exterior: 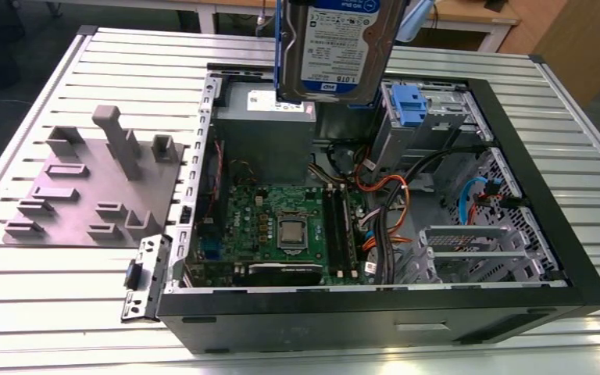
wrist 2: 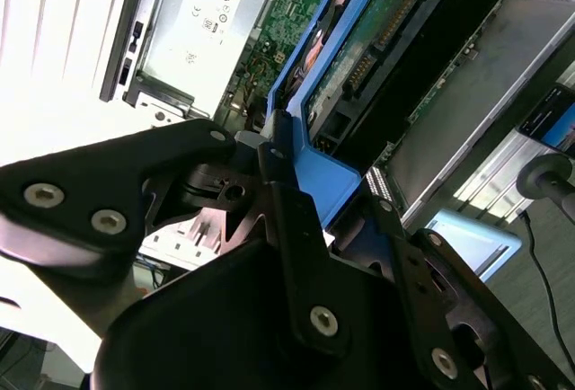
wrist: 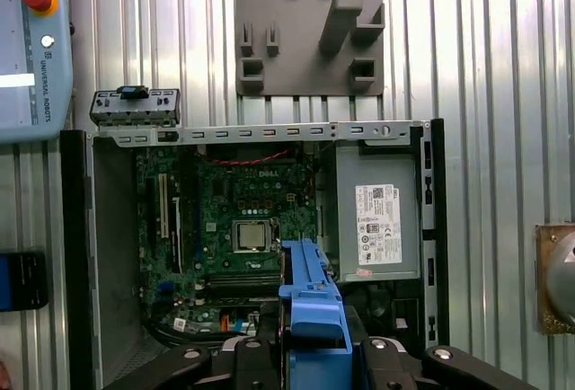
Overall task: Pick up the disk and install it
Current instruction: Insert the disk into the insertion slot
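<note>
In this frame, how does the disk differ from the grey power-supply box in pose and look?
Pose: the disk hangs on edge above the case, clamped in the end effector, while the power-supply box sits mounted inside the case.
Look: the disk has blue side rails and a white-and-blue label, whereas the power-supply box is plain grey with a white sticker.
Both are rectangular metal parts.

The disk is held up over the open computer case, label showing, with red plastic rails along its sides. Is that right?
Not quite: the rails are blue, not red, as the second wrist view shows along the disk. The rest stands: in the exterior view the disk is up over the open computer case, label showing.
</note>
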Available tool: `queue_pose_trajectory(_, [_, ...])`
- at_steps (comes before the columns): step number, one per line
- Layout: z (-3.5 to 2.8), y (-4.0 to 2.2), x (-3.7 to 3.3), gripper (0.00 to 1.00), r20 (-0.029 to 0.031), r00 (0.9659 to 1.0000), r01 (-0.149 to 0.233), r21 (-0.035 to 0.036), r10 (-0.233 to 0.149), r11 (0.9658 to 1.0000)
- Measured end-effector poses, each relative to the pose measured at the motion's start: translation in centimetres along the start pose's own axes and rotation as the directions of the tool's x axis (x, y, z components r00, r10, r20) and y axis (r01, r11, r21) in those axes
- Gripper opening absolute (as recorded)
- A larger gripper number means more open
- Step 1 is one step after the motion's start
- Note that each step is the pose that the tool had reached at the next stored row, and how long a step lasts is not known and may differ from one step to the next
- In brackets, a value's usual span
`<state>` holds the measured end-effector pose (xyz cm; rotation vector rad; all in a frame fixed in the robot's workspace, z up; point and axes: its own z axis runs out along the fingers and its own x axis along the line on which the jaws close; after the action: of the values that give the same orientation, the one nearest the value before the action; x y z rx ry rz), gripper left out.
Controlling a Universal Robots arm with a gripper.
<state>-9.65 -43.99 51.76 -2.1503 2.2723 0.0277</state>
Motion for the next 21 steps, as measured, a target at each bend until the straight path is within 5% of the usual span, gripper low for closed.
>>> queue_pose_trajectory(7, [0.01,-0.05,0.97,0.36,0.0001,1.0000,0.000,0.0000,0.000,1.0000])
queue_pose_trajectory(8, [-0.01,-0.10,1.76,0.36,0.0000,1.0000,0.000,0.0000,0.000,1.0000])
queue_pose_trajectory(16, [0.05,-0.15,2.76,0.36,-0.0001,1.0000,0.000,0.0000,0.000,1.0000])
queue_pose_trajectory(21, [0.11,-0.22,4.09,0.36,-0.0001,1.0000,0.000,0.0000,0.000,1.0000])
